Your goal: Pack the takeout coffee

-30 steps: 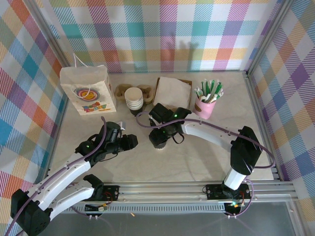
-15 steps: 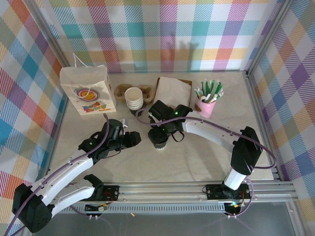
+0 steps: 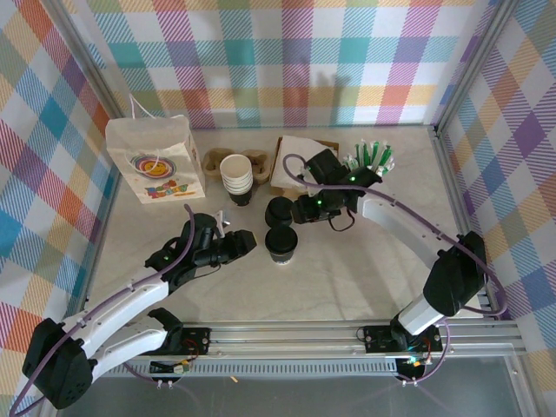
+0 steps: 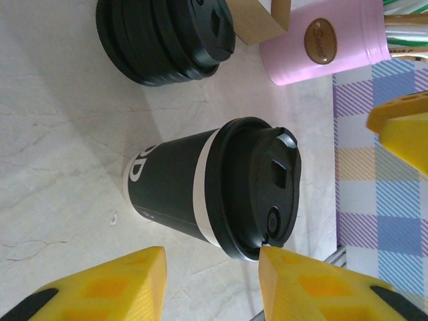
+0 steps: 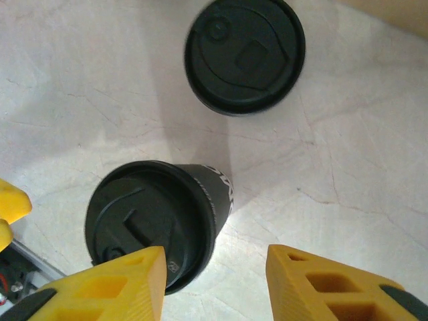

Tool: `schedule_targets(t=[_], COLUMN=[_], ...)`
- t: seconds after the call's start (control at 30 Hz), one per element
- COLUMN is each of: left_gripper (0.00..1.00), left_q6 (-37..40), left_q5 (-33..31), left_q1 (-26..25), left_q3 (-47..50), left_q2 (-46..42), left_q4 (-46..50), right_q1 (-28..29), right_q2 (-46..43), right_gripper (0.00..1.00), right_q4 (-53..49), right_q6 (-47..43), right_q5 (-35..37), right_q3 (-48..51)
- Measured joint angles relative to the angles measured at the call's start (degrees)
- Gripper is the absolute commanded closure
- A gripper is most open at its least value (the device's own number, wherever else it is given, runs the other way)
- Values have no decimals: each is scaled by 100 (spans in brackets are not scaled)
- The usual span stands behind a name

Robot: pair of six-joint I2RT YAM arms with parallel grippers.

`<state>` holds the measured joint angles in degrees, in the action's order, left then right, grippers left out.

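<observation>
1. Down front, the left gripper (image 4: 209, 264) has its chunky yellow fingers parted and empty, just short of the cup.
2. The takeout coffee (image 3: 281, 245) stands upright mid-table on pale marbled stone (image 3: 347, 278). It has a dark paper wall, a white band and a glossy round black lid.
3. Just behind it sits a squat stack of black plastic lids (image 3: 280, 211).
4. The right gripper (image 5: 215, 257) hangs above them, jaws apart, holding nothing.
5. At the back are a white paper bag (image 3: 156, 161), cream-rimmed cups (image 3: 236, 174) and a smooth pink cup (image 4: 328, 47).
</observation>
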<state>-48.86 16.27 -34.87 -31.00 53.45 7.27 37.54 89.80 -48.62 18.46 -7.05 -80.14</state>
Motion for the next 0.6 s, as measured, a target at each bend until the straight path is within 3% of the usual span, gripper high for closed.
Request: schedule_targets(t=[0.4,0.6], left_gripper=[63,63], left_q6=[-317,-428], left_q5=[374,387], left_q1=[-74,-125], left_q3=[203,227], left_q2=[483,595], left_q4=[-721,-951], right_q1=[-153,-153], right_q2=[433,616], right_gripper=[62,56], right_q4=[151,225], right_q6=[260,365], right_q5=[-1250,-1508], right_q3=[66,72])
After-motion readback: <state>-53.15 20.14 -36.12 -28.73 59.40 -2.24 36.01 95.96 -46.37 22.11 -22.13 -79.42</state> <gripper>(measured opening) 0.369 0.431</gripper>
